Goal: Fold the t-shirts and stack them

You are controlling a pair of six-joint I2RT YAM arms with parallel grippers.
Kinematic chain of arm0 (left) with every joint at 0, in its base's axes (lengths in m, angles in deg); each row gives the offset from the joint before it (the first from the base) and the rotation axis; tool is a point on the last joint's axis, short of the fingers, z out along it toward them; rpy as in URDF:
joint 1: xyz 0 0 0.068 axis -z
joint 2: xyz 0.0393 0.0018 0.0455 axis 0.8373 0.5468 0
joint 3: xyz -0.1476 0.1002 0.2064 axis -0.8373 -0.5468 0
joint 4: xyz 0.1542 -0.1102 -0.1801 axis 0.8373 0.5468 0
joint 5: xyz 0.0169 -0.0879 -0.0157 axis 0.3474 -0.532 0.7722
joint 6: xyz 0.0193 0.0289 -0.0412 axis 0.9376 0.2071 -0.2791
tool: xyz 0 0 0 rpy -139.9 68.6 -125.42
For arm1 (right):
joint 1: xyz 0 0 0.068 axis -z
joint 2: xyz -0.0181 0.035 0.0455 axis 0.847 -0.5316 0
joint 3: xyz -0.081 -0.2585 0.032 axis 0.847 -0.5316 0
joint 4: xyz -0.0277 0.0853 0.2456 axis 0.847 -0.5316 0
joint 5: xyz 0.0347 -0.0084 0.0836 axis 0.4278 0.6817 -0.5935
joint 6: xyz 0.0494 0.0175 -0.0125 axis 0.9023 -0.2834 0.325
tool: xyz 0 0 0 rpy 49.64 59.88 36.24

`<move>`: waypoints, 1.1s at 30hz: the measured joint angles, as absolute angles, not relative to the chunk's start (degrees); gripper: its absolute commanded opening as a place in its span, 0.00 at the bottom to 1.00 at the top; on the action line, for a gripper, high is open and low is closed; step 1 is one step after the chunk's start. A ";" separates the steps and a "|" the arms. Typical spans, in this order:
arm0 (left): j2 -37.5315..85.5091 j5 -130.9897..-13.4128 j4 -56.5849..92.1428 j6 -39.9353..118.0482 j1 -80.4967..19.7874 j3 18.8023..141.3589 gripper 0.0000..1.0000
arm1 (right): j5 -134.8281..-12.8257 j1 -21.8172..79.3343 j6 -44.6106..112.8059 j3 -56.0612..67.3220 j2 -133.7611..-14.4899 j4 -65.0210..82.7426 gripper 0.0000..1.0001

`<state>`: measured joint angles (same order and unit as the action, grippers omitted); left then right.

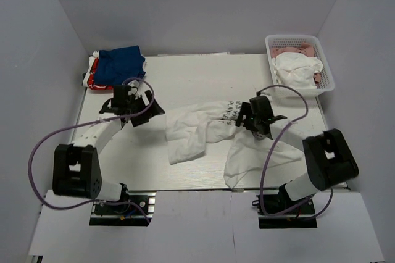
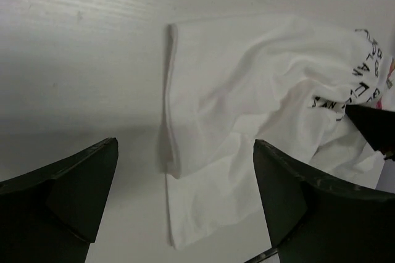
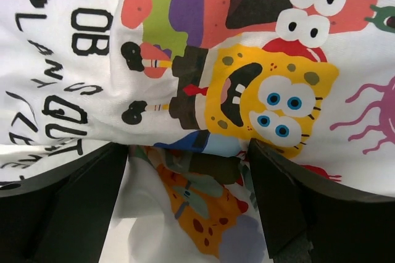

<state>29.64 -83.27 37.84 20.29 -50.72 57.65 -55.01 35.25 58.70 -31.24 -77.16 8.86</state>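
The large white t-shirt [image 1: 197,130] lies crumpled across the middle of the table, with black lettering showing near its centre. My left gripper [image 1: 147,108] is open and empty, just left of the shirt's left edge. In the left wrist view [image 2: 185,146] its fingers frame the shirt's hem [image 2: 203,170]. My right gripper [image 1: 245,118] is open and low over the shirt's cartoon print [image 3: 259,96], a fold of printed cloth lying between its fingers [image 3: 188,152]. A folded royal-blue shirt [image 1: 122,64] lies on a red one [image 1: 91,81] at the back left corner.
A white basket [image 1: 328,76] at the back right holds white and pink cloth [image 1: 296,68]. Grey walls enclose the table on three sides. Purple cables loop from both arms over the near part of the table.
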 measured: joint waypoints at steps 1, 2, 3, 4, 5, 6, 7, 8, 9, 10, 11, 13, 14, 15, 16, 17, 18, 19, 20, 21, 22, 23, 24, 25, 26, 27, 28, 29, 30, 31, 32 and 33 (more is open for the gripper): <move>27.91 -82.59 38.49 19.74 -50.68 56.20 1.00 | -55.49 34.31 58.64 -29.05 -79.65 9.84 0.84; 25.27 -81.41 39.43 18.93 -50.44 54.57 1.00 | -56.30 33.26 58.70 -26.17 -82.73 10.84 0.86; 23.02 -80.52 40.00 18.19 -50.35 53.54 1.00 | -56.97 32.45 58.83 -23.35 -85.60 11.22 0.86; 20.96 -79.27 40.83 17.42 -50.29 52.93 1.00 | -57.43 31.58 58.90 -19.79 -88.79 11.46 0.86; 19.04 -78.18 41.62 16.59 -50.20 52.62 1.00 | -57.80 31.03 59.05 -16.77 -91.39 11.76 0.88; 17.75 -77.24 42.43 15.79 -49.98 52.62 1.00 | -58.22 30.53 59.45 -13.16 -94.25 11.74 0.89; 17.07 -76.72 42.80 15.13 -49.81 52.60 1.00 | -58.46 30.14 59.69 -10.76 -96.02 11.83 0.89; 16.68 -76.52 43.11 14.60 -49.63 52.49 1.00 | -58.50 29.81 59.86 -8.84 -97.16 11.67 0.89; 16.61 -76.37 43.28 14.12 -49.41 52.07 1.00 | -58.42 29.72 59.93 -7.74 -97.49 11.30 0.91; 16.63 -76.56 43.35 13.69 -49.13 51.29 1.00 | -57.89 29.72 59.88 -6.91 -97.25 10.30 0.91; 16.74 -76.91 43.63 13.34 -48.71 50.32 1.00 | -57.02 29.74 59.64 -6.52 -96.48 9.36 0.91; 17.55 -77.57 45.66 12.86 -47.75 48.82 0.99 | -55.73 29.74 58.81 -6.56 -93.82 7.57 0.91; 18.40 -77.74 47.13 12.64 -47.18 48.69 0.99 | -55.29 29.79 58.37 -7.11 -91.74 6.60 0.91; 19.52 -77.72 48.61 12.48 -46.46 48.69 0.97 | -54.74 29.81 58.09 -7.96 -89.36 5.88 0.91; 20.39 -77.61 49.95 12.29 -45.59 48.64 0.95 | -54.11 29.85 57.85 -9.36 -86.19 5.18 0.91; 20.85 -77.55 50.91 12.14 -44.80 48.47 0.94 | -53.34 29.85 57.61 -10.74 -83.00 4.18 0.91; 21.05 -77.52 51.80 12.11 -43.93 48.10 0.93 | -52.47 29.85 57.46 -12.22 -79.65 3.11 0.91; 21.05 -77.46 52.59 11.98 -42.81 47.61 0.91 | -51.60 29.90 57.46 -14.45 -75.94 3.08 0.91; 21.07 -77.44 53.44 11.76 -41.67 47.05 0.88 | -50.46 29.88 57.52 -16.79 -71.76 1.88 0.91; 21.20 -77.41 53.92 11.54 -40.76 46.52 0.87 | -49.83 29.90 57.57 -18.61 -68.90 0.92 0.91; 21.53 -77.37 54.23 11.26 -39.69 45.87 0.86 | -49.39 29.90 57.78 -20.73 -65.99 0.20 0.91; 22.16 -77.20 54.54 10.98 -38.55 45.19 0.81 | -49.43 29.92 57.94 -22.80 -63.68 -0.17 0.91; 23.06 -77.04 54.80 10.65 -37.83 44.75 0.79 | -49.96 30.03 58.02 -24.97 -61.73 -0.89 0.91; 24.42 -76.82 55.17 10.50 -36.95 44.51 0.77 | -50.77 30.07 58.05 -27.00 -60.33 -1.44 0.91; 25.75 -77.33 55.54 10.01 -36.25 44.77 0.75 | -51.68 30.05 58.00 -28.90 -59.41 -1.88 0.91; 26.34 -77.26 55.83 9.58 -35.79 45.19 0.73 | -53.26 29.96 57.92 -30.85 -58.69 -1.92 0.91; 26.82 -77.11 55.76 9.18 -35.40 45.36 0.69 | -55.07 29.83 57.76 -32.79 -57.97 -2.01 0.91; 27.13 -76.74 55.83 8.99 -35.03 45.54 0.62 | -56.80 29.53 57.35 -34.61 -57.18 -2.03 0.91; 27.52 -76.21 55.94 8.53 -34.59 45.76 0.56 | -58.74 29.00 56.80 -36.11 -56.51 -2.03 0.91; 28.09 -75.47 55.94 8.27 -34.16 46.00 0.50 | -60.49 28.39 56.39 -37.05 -56.07 -2.12 0.91; 28.74 -75.01 56.11 8.05 -33.78 46.33 0.36 | -62.18 27.47 55.60 -37.45 -55.96 -2.42 0.91; 29.31 -74.44 56.22 7.81 -33.54 46.67 0.23 | -63.33 26.29 54.94 -37.45 -56.09 -2.42 0.91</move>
